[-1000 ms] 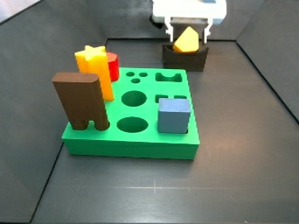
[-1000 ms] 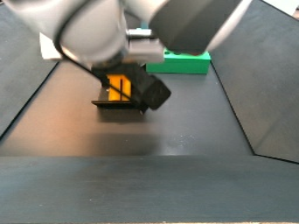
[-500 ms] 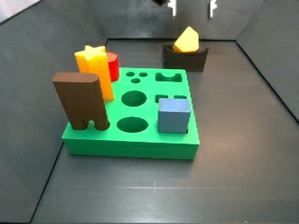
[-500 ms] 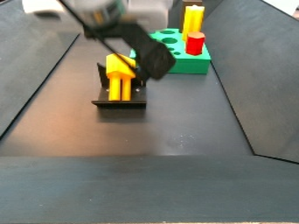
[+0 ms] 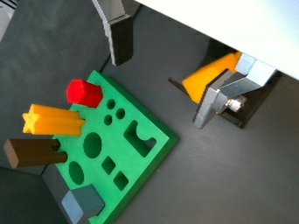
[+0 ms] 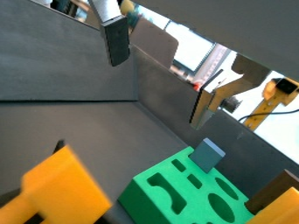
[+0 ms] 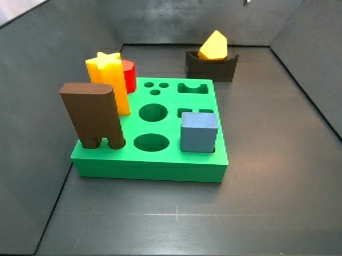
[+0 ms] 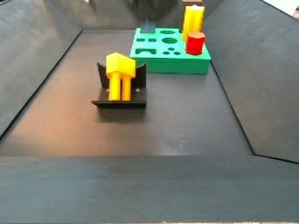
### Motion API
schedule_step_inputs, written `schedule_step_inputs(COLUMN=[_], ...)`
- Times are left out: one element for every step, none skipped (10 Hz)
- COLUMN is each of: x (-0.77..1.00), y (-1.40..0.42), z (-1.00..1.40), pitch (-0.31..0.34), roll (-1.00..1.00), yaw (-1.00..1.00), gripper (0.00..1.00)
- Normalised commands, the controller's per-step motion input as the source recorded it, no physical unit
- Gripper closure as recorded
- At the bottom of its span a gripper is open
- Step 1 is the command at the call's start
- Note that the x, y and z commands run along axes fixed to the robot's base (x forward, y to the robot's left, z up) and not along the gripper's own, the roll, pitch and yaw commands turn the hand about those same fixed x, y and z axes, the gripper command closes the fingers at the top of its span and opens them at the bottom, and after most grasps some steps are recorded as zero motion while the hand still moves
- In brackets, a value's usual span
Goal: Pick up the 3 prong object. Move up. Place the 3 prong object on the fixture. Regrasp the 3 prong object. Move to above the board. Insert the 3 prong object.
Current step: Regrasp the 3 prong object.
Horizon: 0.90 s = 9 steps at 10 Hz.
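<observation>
The gripper (image 5: pixel 167 77) is held high above the floor with its jaws spread wide and nothing between them, while the 3 prong object (image 8: pixel 119 75) is left standing in the fixture (image 8: pixel 121 98), apart from the board (image 7: pixel 155 135).

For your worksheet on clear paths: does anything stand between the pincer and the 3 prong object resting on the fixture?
Nothing visible does. The open pincer hangs above, its fingers empty. The 3 prong object stands alone in the fixture, apart from the board.
</observation>
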Motion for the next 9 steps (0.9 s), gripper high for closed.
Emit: schedule_step_inputs(x=[-0.06, -0.03, 0.0, 0.0, -0.01, -0.02, -0.02, -0.02, -0.01], y=[-0.2, -0.08, -0.01, -0.02, -0.03, -0.02, -0.02, -0.02, -0.02], z=[0.06, -0.01, 0.0, 0.0, 0.01, 0.01, 0.0, 0.0, 0.0], pitch=[0.045, 0.046, 0.05, 0.049, 0.045, 0.041, 0.036, 0.034, 0.029], roll=[1.0, 1.0, 1.0, 1.0, 1.0, 1.0, 1.0, 1.0, 1.0], yaw=[0.02, 0.02, 0.02, 0.02, 0.02, 0.02, 0.03, 0.03, 0.03], gripper=[0.0, 0.0, 0.0, 0.0, 0.0, 0.0, 0.0, 0.0, 0.0])
